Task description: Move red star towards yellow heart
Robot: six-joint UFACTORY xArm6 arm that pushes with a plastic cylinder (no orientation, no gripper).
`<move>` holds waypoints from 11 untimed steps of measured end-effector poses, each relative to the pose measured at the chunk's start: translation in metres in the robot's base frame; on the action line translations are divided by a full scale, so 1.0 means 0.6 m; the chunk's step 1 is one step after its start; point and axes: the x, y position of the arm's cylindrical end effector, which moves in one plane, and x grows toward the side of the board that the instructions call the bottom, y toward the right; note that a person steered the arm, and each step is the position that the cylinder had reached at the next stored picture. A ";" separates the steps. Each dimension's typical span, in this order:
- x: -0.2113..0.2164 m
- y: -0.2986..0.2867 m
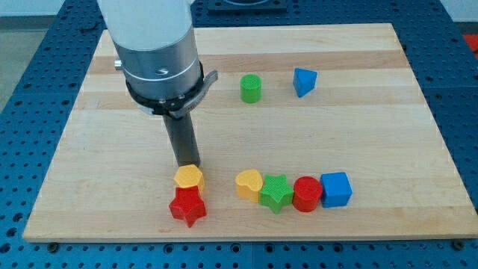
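Note:
The red star (187,207) lies near the board's bottom edge, left of centre. A yellow block (190,177) sits touching it just above. My tip (187,164) is right behind that yellow block, at its top edge. The yellow heart (249,183) lies to the right of the star, at the left end of a row of blocks.
The row to the right of the heart holds a green star (276,193), a red cylinder (307,193) and a blue cube (335,189). A green cylinder (252,88) and a blue triangle (304,81) stand near the view's top. The wooden board (112,149) ends just below the red star.

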 end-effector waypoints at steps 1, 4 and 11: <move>0.004 0.000; 0.004 -0.087; 0.163 -0.068</move>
